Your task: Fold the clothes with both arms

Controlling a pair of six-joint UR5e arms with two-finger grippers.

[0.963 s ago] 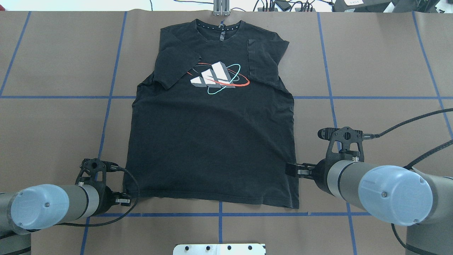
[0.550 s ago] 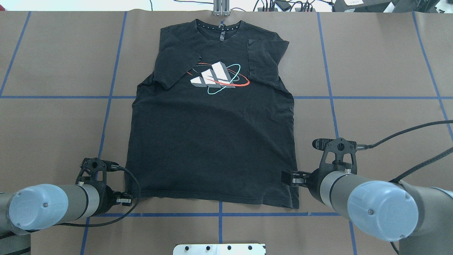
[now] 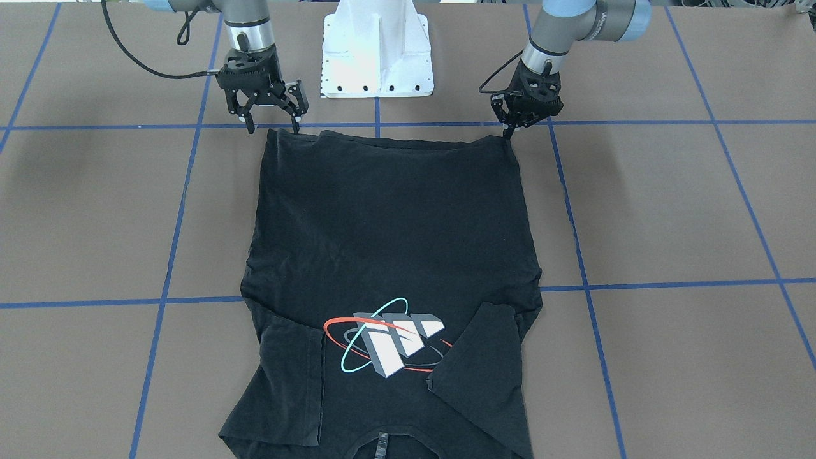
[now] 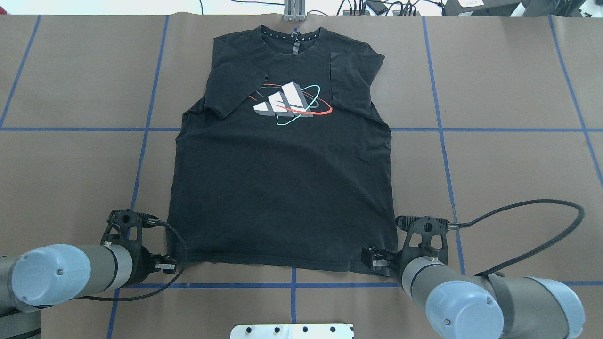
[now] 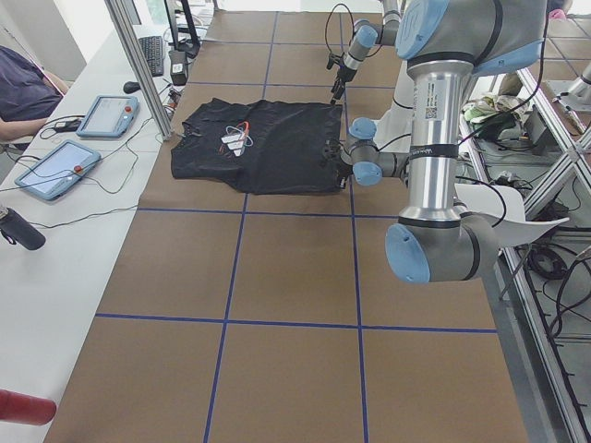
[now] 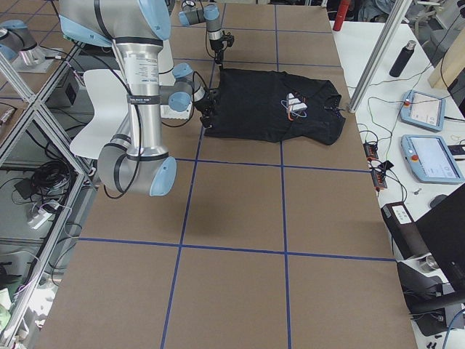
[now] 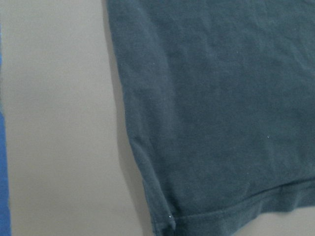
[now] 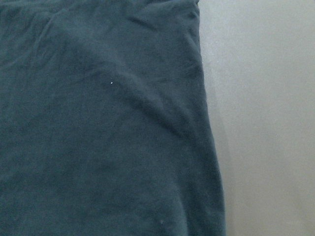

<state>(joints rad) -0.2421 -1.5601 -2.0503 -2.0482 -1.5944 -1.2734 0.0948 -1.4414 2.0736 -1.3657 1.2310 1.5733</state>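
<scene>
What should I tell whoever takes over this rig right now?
Left gripper: looks closed at its bottom hem corner; grip on cloth unclear. Right gripper: open, over the other hem corner, nothing held. Shirt: flat on the table, print up, collar away from the robot. Done: both sleeves folded in. To do: likely grab both corners, fold hem toward collar.

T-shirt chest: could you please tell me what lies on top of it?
The left-side sleeve and right-side sleeve lie folded inward; the left one overlaps the print. Cloth beneath them is hidden.

Matt cloth T-shirt [image 4: 282,197] (brown paper tabletop [image 4: 518,165])
</scene>
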